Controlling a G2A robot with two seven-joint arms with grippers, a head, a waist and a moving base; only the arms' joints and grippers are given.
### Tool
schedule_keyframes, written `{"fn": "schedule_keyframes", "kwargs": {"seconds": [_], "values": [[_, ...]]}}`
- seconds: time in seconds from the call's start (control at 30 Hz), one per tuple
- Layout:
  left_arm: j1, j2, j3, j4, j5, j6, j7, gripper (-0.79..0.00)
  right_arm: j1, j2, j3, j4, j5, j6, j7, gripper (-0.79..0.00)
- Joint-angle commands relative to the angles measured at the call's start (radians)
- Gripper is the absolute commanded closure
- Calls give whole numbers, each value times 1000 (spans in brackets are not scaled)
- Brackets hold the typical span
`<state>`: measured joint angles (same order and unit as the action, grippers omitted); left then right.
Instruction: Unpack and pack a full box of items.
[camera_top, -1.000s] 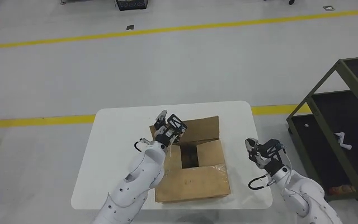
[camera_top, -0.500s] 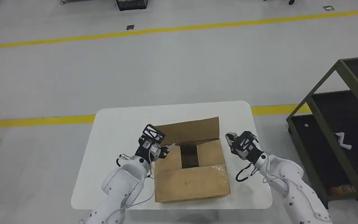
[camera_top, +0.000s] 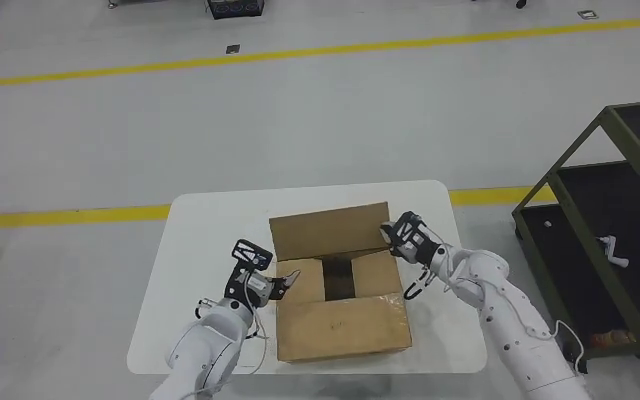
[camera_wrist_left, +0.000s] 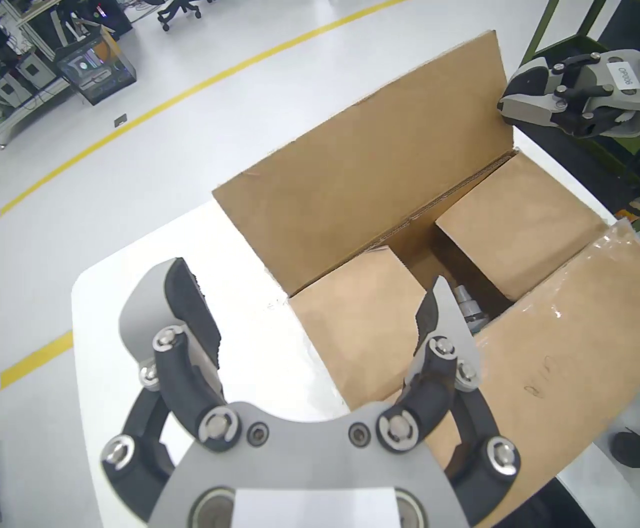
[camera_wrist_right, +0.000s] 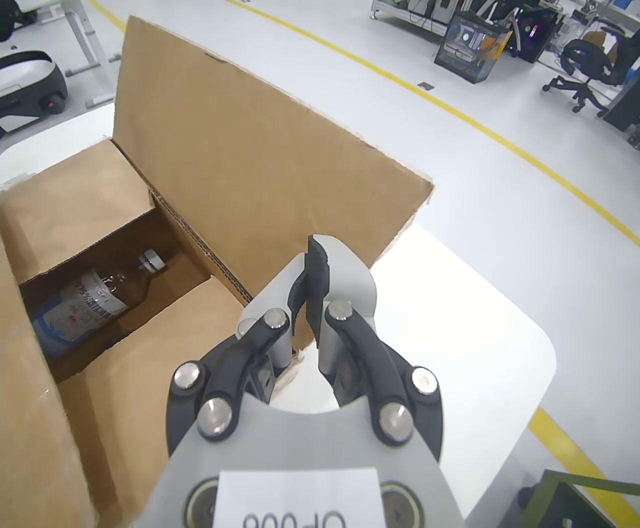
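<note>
Hovering over the left edge of the cardboard box (camera_top: 340, 325), my left gripper (camera_wrist_left: 309, 285) has its fingers spread wide, one above the box's left inner flap (camera_wrist_left: 350, 300), the other above the white counter (camera_top: 200, 260) beside the box. My right gripper (camera_wrist_right: 314, 260) sits at the right end of the box's upright far flap (camera_top: 330, 232), fingers pressed narrow. They do not pinch any cardboard. A labelled bottle (camera_wrist_right: 90, 305) lies on its side deep inside the box, seen through the slot between the inner flaps. I judge it light but round and slick, likely to roll, so I would grip it across the labelled body. The stiff corrugated flaps should first be folded outward by their free edges.
</note>
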<state>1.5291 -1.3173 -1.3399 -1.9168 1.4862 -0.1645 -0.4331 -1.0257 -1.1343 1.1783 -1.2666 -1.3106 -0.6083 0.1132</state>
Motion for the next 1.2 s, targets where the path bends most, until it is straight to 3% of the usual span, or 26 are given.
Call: {"fn": "schedule_keyframes", "kwargs": {"seconds": [0.0,0.23,0.4,0.53,0.83,0.9,0.93,1.17], "values": [[5,2,-19,-1,-6,9,6,-785,28,-7,-17,31,14,7,10,0],[20,8,-40,-10,-7,-6,10,-785,89,-25,-63,103,69,-6,43,0],[17,9,-31,-2,-19,-22,12,-785,77,-20,-44,79,91,-37,25,0],[15,10,-30,4,-30,-25,14,-785,3,10,39,-20,74,-115,23,0],[22,16,-65,2,-74,-40,48,-785,-271,78,281,-245,79,-282,40,0],[32,19,-83,-3,-72,-44,61,-785,-324,87,330,-286,37,-238,42,0],[38,21,-91,-5,-72,-48,66,-785,-351,90,356,-310,-32,-159,59,0],[69,28,-119,-17,-63,-54,75,-785,-351,90,356,-310,-32,-159,59,0]]}}
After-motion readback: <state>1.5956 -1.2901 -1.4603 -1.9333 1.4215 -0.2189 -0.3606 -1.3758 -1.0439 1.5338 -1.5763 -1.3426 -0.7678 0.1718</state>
